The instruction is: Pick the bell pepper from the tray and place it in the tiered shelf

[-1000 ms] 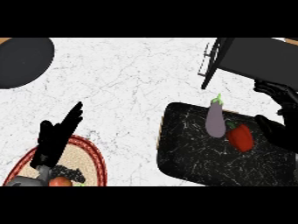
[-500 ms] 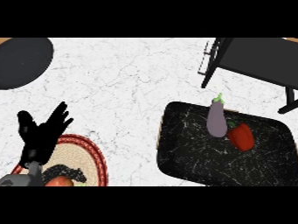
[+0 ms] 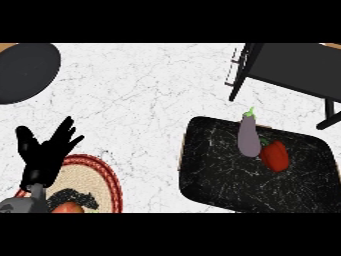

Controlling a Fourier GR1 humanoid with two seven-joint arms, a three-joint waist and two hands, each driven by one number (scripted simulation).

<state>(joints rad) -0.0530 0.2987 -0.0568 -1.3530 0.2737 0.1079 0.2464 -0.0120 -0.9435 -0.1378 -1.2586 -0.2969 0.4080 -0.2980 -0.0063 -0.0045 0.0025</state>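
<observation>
Counter [image 3: 143,90] is white marble and fills the view. One black shelf [image 3: 298,70] far right, top surface and legs visible, nothing on it that I can see. One dark speckled tray [image 3: 232,180] near right, just below the shelf. One dark round pan [image 3: 18,72] far left, partly cut by the edge. One woven plate [image 3: 92,175] with a red rim near left, carrying something dark and something orange-red, both cut off at the bottom, can't ID them. One left hand [image 3: 44,155] over the plate's left edge, fingers straight and spread, pointing up, holding nothing; looks parked. Right hand not in view at all. On the tray: one purple eggplant [image 3: 248,135] with a green stem, lying at the far edge, and one red pepper [image 3: 275,155] touching it on its right side. Progress: effectively zero. Pepper sits on the tray ungrasped, no hand near it. Left to do, as I read it: bring the right hand in, grasp the pepper without dragging the eggplant, lift, carry the short way far-right, set it on the shelf. Eggplant contact is the main snag for the grasp.
</observation>
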